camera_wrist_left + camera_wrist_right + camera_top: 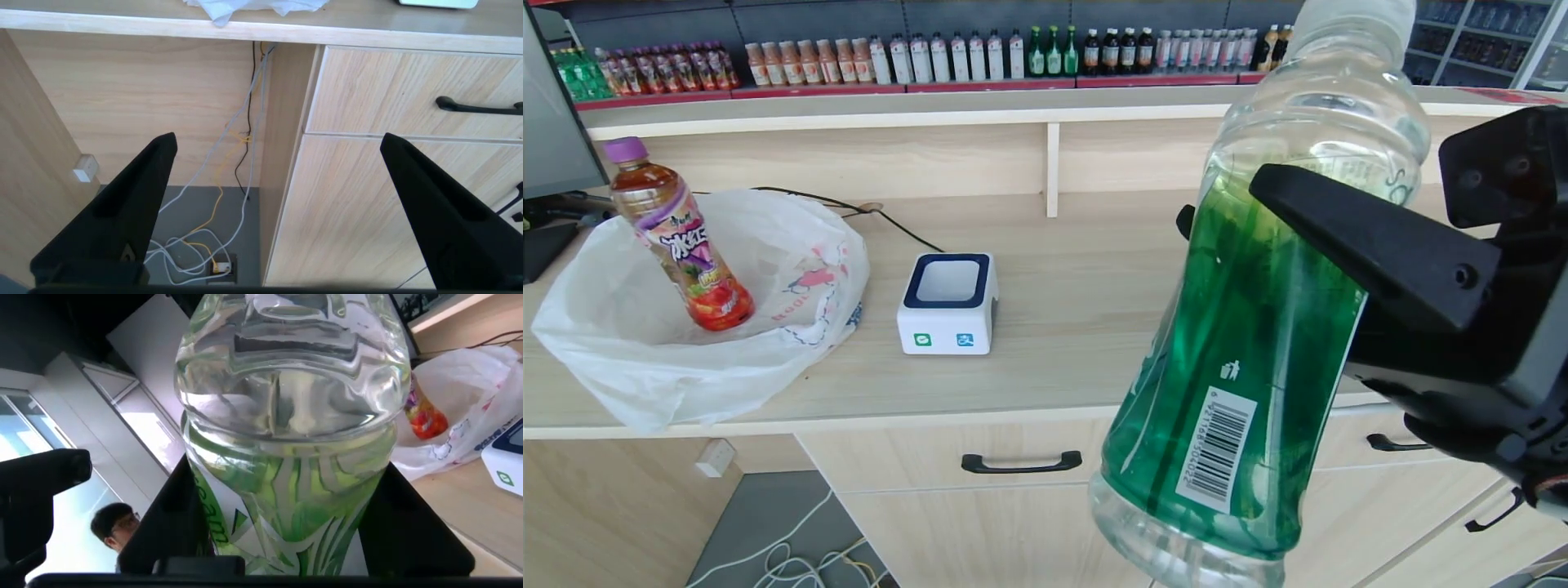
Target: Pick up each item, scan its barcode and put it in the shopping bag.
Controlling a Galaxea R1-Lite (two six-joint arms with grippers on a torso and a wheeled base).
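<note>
My right pincer [1221,200] grips the green-labelled bottle [1258,327] mid-body, tilted, its barcode [1217,445] below my grip; I judge I should swing left and turn that barcode squarely onto the scanner [947,302], the shopping bag [605,351] lying farther left.

The clear bottle [1258,343] has a green label with darker green streaks, and a white panel with a black barcode. The right gripper [1218,200] is black. The tea bottle [678,237] has a purple cap, amber drink and a purple-to-red label. The shopping bag [596,327] is white with red and blue print. The scanner [947,304] is white with a dark blue frame, one green and one blue icon. The counter [1078,327] is pale wood grain.
</note>
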